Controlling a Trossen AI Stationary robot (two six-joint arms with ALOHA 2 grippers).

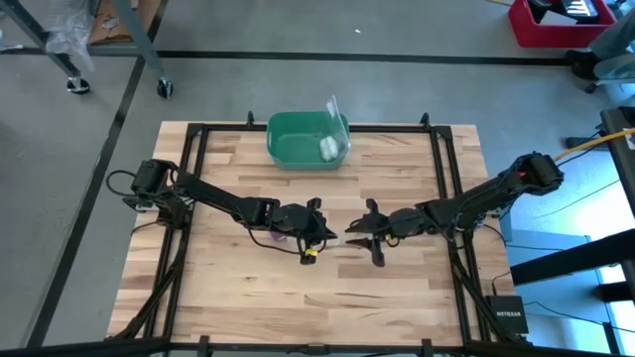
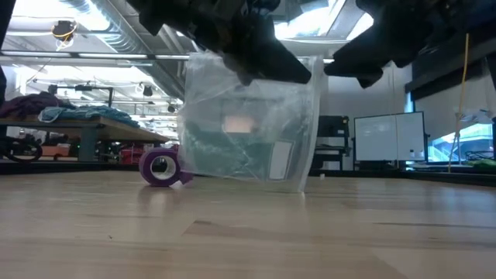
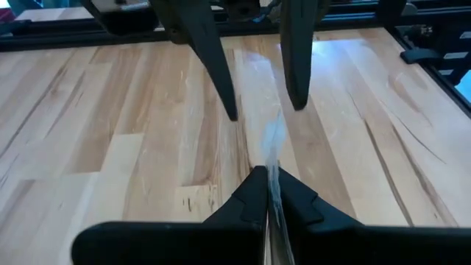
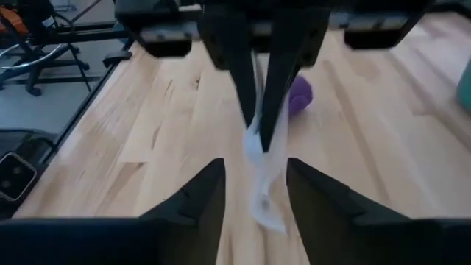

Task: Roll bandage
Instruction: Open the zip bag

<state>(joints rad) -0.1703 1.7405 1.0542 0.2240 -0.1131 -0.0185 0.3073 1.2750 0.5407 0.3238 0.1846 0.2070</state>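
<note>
From above we see both arms meeting at the middle of the table [image 1: 397, 297], the left hand [image 1: 319, 235] and the right hand [image 1: 359, 236] nearly tip to tip, but what hangs between them is hard to make out there. The low view supplies it: a clear plastic bag [image 2: 252, 128] hangs upright from the dark fingers above. It also shows the bandage [image 2: 161, 167], a small purple roll, on the table just beside the bag's lower corner and outside it. The left wrist view shows that arm's fingers pressed together, pinching the bag's edge. The right wrist view shows the right hand's fingers spread, with the bag between them, and the purple roll farther off. The high view shows the green bin [image 1: 308, 139] at the table's far edge, holding a small white roll [image 1: 327, 149].
</note>
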